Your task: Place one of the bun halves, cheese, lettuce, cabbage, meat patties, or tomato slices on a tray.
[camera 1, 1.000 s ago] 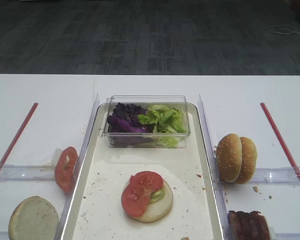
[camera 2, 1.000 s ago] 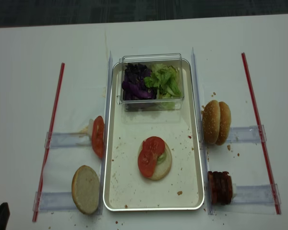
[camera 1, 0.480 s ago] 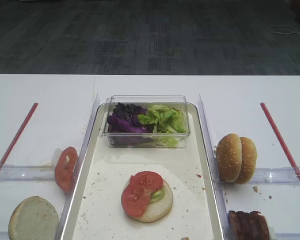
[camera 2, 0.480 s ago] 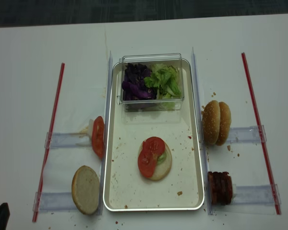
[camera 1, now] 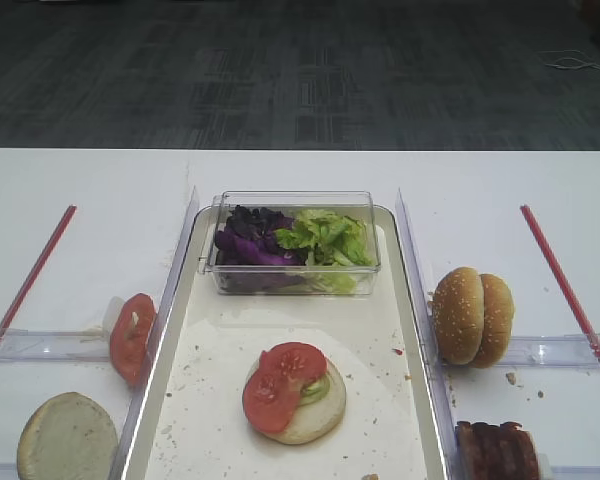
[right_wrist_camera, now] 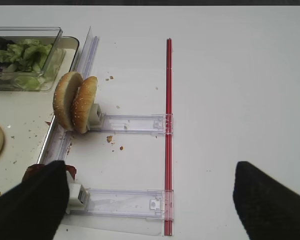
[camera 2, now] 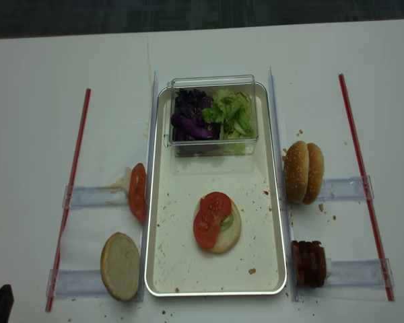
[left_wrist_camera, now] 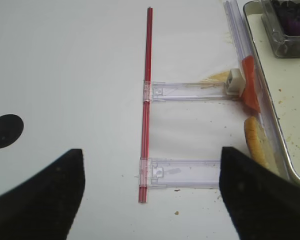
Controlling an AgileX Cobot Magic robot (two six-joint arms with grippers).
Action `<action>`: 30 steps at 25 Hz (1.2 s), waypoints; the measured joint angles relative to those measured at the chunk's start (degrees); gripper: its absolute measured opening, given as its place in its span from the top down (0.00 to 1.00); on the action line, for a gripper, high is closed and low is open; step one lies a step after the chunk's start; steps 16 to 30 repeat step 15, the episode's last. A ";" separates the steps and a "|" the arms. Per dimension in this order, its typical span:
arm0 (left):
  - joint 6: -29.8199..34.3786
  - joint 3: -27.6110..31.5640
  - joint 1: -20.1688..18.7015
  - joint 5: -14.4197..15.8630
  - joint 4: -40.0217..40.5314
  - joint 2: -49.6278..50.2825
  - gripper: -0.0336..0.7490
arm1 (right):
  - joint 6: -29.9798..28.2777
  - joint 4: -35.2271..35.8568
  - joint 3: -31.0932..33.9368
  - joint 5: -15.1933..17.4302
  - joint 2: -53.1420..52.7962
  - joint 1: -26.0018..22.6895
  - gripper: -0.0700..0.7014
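Two tomato slices [camera 2: 212, 219] sit stacked on a flat bun half [camera 2: 223, 232] with a bit of lettuce [camera 2: 226, 221] peeking out, right in the middle of the tray [camera 2: 188, 269]. At the tray's far end, a clear box [camera 2: 214, 114] holds purple cabbage [camera 2: 188, 116] and more green leaves. Left of the tray: a tomato slice on edge [camera 2: 137, 192] and a pale bun half [camera 2: 120, 265]. Right of it: sesame buns [camera 2: 304, 171] and meat patties [camera 2: 310, 263] on the bench [camera 2: 34, 121]. Left hand [left_wrist_camera: 150, 192] fingers spread wide, empty; right hand [right_wrist_camera: 150, 197] likewise apart, held high above the table.
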 joint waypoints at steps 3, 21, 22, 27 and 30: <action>0.00 0.00 0.00 0.00 0.00 0.00 0.26 | 0.00 0.00 0.00 0.00 0.00 0.00 0.02; 0.00 0.00 0.00 0.00 0.00 0.00 0.26 | 0.00 0.00 0.00 0.00 0.00 0.00 0.02; 0.00 0.00 0.00 0.00 0.00 0.00 0.26 | 0.00 0.00 0.00 0.00 0.00 0.00 0.02; 0.00 0.00 0.00 0.00 0.00 0.00 0.26 | 0.00 0.00 0.00 0.00 0.00 0.00 0.02; 0.00 0.00 0.00 0.00 0.00 0.00 0.26 | 0.00 0.00 0.00 0.00 0.00 0.00 0.02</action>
